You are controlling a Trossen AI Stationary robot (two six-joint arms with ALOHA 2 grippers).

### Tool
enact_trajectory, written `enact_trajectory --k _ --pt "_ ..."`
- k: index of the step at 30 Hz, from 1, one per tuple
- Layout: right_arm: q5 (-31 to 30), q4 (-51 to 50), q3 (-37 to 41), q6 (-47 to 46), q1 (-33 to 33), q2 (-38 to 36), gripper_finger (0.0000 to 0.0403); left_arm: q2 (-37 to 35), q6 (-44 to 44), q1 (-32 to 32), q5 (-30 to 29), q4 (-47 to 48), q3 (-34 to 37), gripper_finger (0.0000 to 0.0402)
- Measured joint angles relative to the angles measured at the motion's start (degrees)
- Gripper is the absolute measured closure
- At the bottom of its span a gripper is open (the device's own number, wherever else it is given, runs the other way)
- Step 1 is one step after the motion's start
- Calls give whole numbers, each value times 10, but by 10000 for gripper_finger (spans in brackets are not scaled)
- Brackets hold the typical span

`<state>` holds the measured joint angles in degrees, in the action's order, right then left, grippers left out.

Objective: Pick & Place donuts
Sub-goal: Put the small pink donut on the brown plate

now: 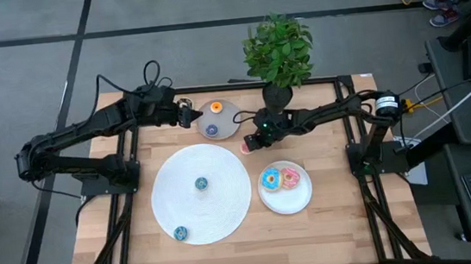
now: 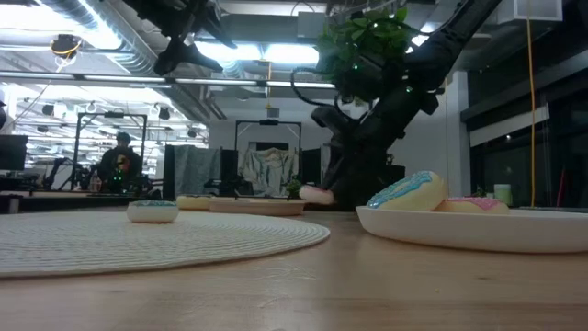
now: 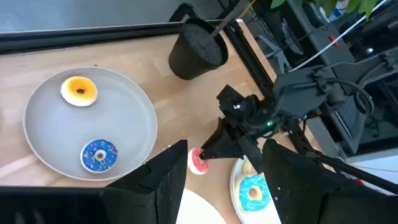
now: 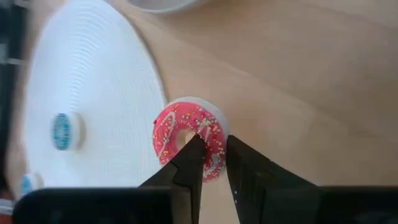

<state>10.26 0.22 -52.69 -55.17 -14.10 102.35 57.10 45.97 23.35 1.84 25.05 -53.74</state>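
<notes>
The right gripper (image 4: 211, 155) is clamped on the rim of a red-pink donut (image 4: 186, 138) with sprinkles and a white base, held just above the desk (image 1: 330, 218) right beside the white disc (image 1: 221, 164). The left gripper (image 3: 217, 177) hangs above, fingers apart, holding nothing.

Red-pink donut (image 4: 186, 138) with pale sprinkles beside ribbed white disc (image 1: 200, 193). Teal donuts (image 1: 201, 184) on that disc. Orange donut (image 3: 79, 90) and dark blue, speckled donut (image 3: 99, 155) on grey plate (image 3: 130, 118). Blue donut (image 1: 269, 179) and pink donut (image 1: 289, 177) on white plate (image 1: 286, 202). Light wood worktop (image 1: 330, 218).
</notes>
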Motion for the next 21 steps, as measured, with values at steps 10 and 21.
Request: enact_trajectory --k 10,21 --pt "4 103 0 -47 19 -2 336 0 26 0 68 0 0 203" --pt "-19 234 -3 -102 36 -2 336 1 64 0 99 22 0 203"
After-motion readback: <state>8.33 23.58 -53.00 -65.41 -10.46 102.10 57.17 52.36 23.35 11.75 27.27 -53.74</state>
